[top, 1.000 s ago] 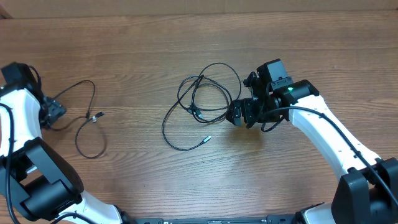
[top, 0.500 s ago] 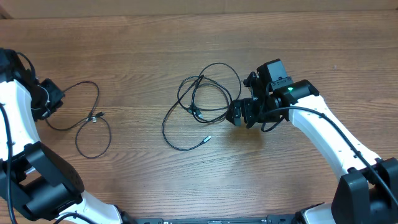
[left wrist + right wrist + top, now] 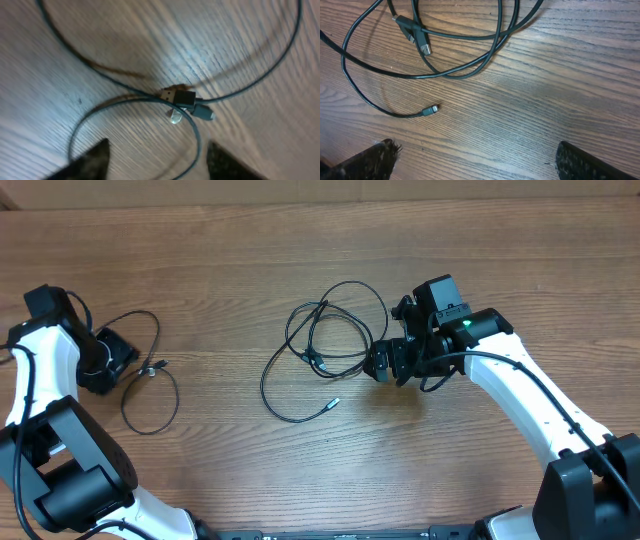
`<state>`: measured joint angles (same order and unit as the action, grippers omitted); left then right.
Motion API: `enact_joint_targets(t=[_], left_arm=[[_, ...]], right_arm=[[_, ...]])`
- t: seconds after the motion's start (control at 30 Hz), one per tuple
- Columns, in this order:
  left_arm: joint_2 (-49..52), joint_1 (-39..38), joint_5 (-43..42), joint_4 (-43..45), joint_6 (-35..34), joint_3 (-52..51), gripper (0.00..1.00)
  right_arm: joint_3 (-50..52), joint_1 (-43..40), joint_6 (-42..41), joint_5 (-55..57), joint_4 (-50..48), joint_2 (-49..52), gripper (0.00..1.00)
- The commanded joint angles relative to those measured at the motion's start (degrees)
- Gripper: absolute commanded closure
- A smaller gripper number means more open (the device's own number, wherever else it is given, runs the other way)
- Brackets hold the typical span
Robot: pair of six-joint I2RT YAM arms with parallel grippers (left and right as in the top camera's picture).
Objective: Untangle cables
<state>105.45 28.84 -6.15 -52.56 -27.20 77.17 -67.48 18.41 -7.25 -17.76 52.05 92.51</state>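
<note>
The left wrist view shows a black USB plug lying against a grey plug on the thin black looped cable near the wooden table's left edge. Left gripper spread, empty. Tangled thin black cables sit mid-table, right gripper spread beside them; open wood along the far edge

L arm bent at far left, L gripper low, jaws apart, empty. R arm stretched twd centre, R gripper wide open, empty.
</note>
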Motion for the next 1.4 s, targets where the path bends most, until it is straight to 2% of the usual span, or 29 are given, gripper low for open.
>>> enact_joint_targets(t=[0.0,0.07,0.3,0.37,0.47,0.67,0.87,1.1,1.37], left_arm=[[0.2,-0.55,-0.98,0.2,-18.97,-0.31,0.35],[0.2,-0.92,-0.96,-0.07,-28.76,-0.5,0.33],[0.2,-4.63,0.59,3.34,-51.43,-5.11,0.28],[0.2,-5.84,1.7,5.9,-54.84,-6.14,0.27],[0.2,-7.89,4.33,9.57,-56.83,-7.02,0.27],[0.2,-10.54,12.85,10.99,-60.24,-7.02,0.27],[0.22,-10.64,13.9,11.37,-61.77,-7.02,0.17],[0.79,-10.86,16.13,12.07,-61.75,-7.06,0.21],[7.3,-10.97,15.91,12.15,-61.77,-7.06,0.26]], right_arm=[[-1.16,-0.17,0.26,0.15,-0.33,-1.09,0.0],[-1.16,-0.17,0.26,0.15,-0.33,-1.09,0.0],[-1.16,-0.17,0.26,0.15,-0.33,-1.09,0.0],[-1.16,-0.17,0.26,0.15,-0.33,-1.09,0.0],[-1.16,-0.17,0.26,0.15,-0.33,-1.09,0.0],[-1.16,-0.17,0.26,0.15,-0.33,-1.09,0.0],[-1.16,-0.17,0.26,0.15,-0.33,-1.09,0.0],[-1.16,-0.17,0.26,0.15,-0.33,-1.09,0.0],[-1.16,-0.17,0.26,0.15,-0.33,-1.09,0.0]])
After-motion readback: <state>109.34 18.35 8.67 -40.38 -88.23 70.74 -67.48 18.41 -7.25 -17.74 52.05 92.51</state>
